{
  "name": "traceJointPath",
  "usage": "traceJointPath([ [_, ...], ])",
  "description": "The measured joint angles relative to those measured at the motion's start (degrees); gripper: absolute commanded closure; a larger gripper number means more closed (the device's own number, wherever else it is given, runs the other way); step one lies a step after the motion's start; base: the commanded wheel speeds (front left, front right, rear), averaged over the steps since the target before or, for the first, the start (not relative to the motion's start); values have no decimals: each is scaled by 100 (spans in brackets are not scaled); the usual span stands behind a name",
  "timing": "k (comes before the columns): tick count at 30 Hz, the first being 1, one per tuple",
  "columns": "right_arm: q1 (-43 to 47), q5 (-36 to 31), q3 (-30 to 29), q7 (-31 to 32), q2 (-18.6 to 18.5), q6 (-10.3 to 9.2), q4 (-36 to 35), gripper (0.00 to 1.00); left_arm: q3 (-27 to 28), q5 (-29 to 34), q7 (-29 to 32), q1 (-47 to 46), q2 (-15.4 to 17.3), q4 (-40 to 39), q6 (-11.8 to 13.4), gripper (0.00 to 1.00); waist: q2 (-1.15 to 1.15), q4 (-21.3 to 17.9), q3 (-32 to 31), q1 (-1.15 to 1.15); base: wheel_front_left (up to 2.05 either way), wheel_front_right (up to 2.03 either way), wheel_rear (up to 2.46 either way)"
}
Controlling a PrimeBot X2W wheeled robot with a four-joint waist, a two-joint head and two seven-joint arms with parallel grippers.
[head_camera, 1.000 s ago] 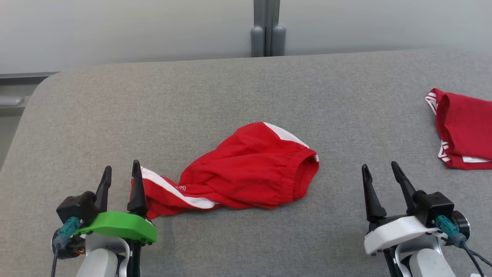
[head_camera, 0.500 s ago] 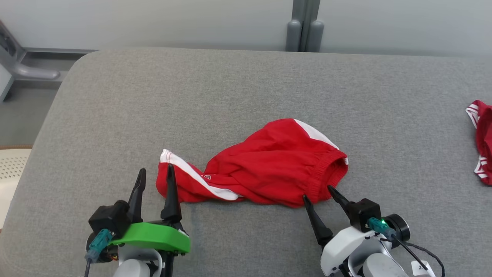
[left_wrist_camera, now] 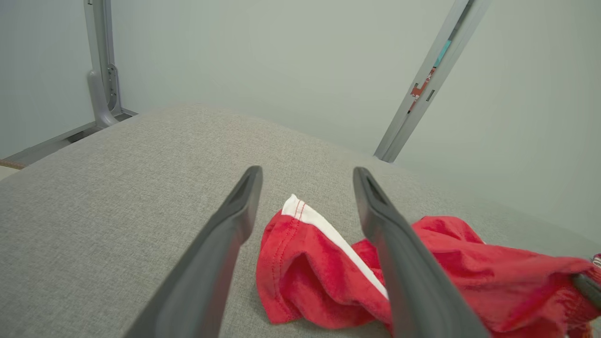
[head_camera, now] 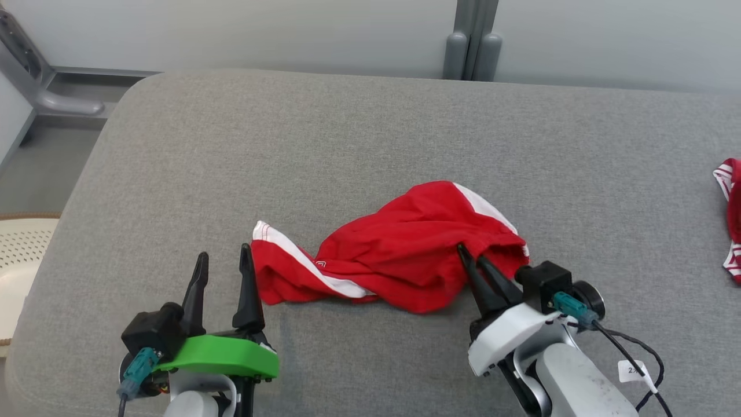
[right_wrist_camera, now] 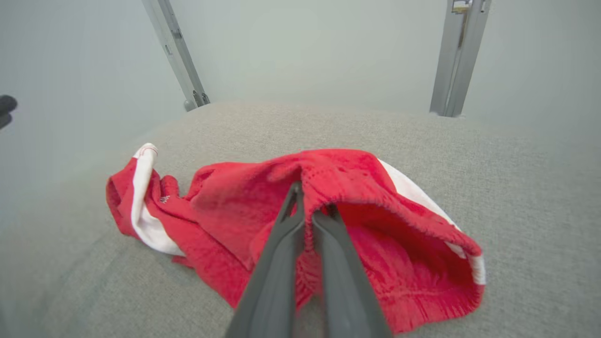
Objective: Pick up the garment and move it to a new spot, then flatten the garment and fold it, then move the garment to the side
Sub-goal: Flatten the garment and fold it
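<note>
Red shorts (head_camera: 399,260) lie crumpled near the front middle of the grey padded surface (head_camera: 347,145), with the waistband toward the robot's right and a white-striped leg hem toward its left. The right gripper (head_camera: 470,255) has its jaws clenched on the elastic waistband rim. The left gripper (head_camera: 224,251) sits just beside the leg hem, jaws spread, grasping nothing. Judged risks: the pinch seems to take one layer of the rim only, so a lift may let the cloth slip out or hang twisted. A single-point lift would drag the bunched leg and add creases. A wide carry rightward could reach the second red garment (head_camera: 730,214).
</note>
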Motion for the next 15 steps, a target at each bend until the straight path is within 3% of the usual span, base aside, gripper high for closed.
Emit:
traceJointPath([
  [8, 11, 176, -335, 64, 3, 0, -1033, 100, -5, -9, 0, 68, -4, -223, 40, 0, 0, -138, -168, 0, 0, 0, 0],
  [15, -612, 67, -1382, 576, -65, -1, -691, 100, -248, -75, 1, 41, -8, -399, 51, 0, 0, -18, -94, 0, 0, 0, 0],
])
